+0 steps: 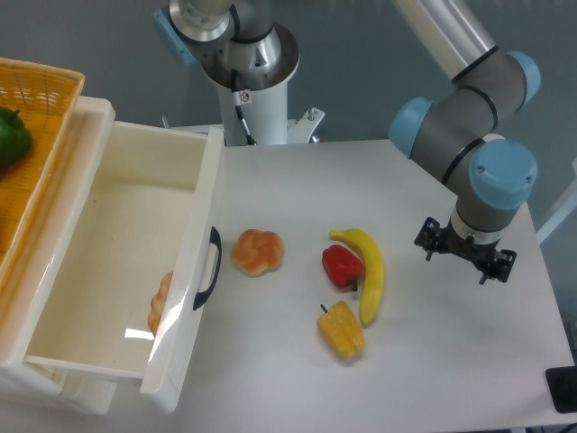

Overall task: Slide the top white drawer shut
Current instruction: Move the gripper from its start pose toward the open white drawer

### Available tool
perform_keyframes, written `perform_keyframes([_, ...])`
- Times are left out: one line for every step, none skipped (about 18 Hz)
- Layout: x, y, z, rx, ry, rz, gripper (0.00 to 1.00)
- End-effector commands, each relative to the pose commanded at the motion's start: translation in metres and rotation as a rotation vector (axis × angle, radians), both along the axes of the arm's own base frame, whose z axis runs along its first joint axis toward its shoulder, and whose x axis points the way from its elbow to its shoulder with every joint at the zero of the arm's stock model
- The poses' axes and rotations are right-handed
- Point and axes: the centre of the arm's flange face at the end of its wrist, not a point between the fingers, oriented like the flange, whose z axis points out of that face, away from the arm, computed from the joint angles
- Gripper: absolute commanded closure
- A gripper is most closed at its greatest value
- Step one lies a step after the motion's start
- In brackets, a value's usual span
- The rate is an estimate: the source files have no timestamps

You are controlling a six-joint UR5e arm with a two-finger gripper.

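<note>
Camera view shows the hand (465,255), jaws open and empty, near the worktop's (297,379) right edge; crossing to the top white drawer (185,298) risks scattering the banana (369,271).

We see the top white drawer (126,262) pulled wide open, black handle (208,268) facing the table's banana (368,271); gripper (465,252) hangs well apart, far right.

Looking down steeply from one fixed camera, high above the near edge of the table (433,189), facing toward the arm's base (243,54) at the far side. Framing most of the tabletop at middling range, cropping the cabinet (54,379) at left.
</note>
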Motion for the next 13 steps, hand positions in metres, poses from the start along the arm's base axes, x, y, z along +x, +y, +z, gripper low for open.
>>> perform_keyframes([0.003, 0.000, -0.005, -0.006, -0.009, -0.001, 0.00])
perform_keyframes([0.006, -0.001, -0.009, -0.009, -0.018, -0.001, 0.00])
perform_keyframes([0.008, -0.001, -0.010, -0.011, -0.022, -0.001, 0.00])
perform_keyframes([0.009, -0.002, -0.012, -0.013, -0.026, -0.001, 0.00])
perform_keyframes([0.013, -0.002, -0.011, -0.016, -0.027, 0.005, 0.00])
perform_keyframes([0.020, 0.000, -0.014, -0.021, -0.033, 0.003, 0.00])
perform_keyframes([0.025, -0.001, -0.015, -0.023, -0.040, 0.009, 0.00])
perform_keyframes([0.029, -0.004, -0.010, -0.019, -0.037, 0.014, 0.00])
perform_keyframes([0.035, -0.005, -0.006, -0.019, -0.035, 0.012, 0.00])
perform_keyframes([0.038, -0.006, -0.004, -0.019, -0.035, 0.012, 0.00])
perform_keyframes([0.043, -0.005, -0.001, -0.023, -0.032, 0.008, 0.00])
perform_keyframes([0.053, -0.001, 0.004, -0.021, -0.029, -0.004, 0.00])
perform_keyframes([0.059, 0.002, 0.005, -0.021, -0.029, -0.010, 0.00])
